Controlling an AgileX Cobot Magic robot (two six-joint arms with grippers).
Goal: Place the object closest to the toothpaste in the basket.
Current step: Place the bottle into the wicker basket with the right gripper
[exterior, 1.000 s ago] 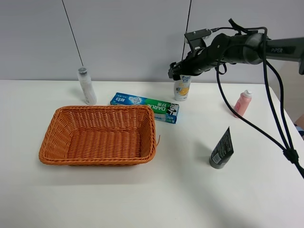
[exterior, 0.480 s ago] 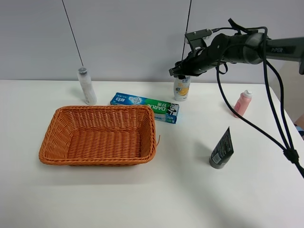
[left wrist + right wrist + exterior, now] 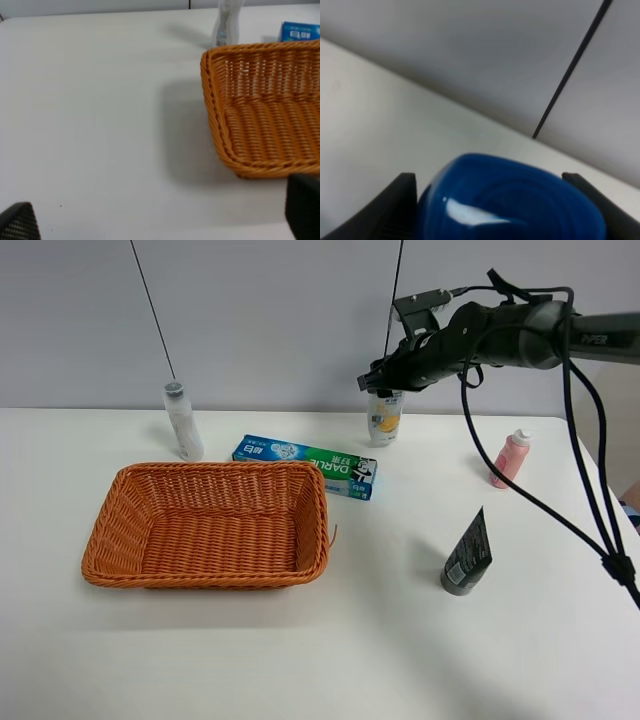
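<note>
**Gripping the small bottle (image 3: 385, 422) by its blue cap (image 3: 512, 200)**

The right gripper (image 3: 385, 381) was clamped on that cap. The small bottle hung tilted directly beneath it, just behind the toothpaste box (image 3: 305, 465), well apart from the basket (image 3: 105, 530). The left gripper (image 3: 161, 217) gaped wide.

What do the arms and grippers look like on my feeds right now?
The right arm is black, with rounded tubular links, white PIPER lettering and loose black cables looping off it. The left gripper and right gripper show black fingertips.
</note>
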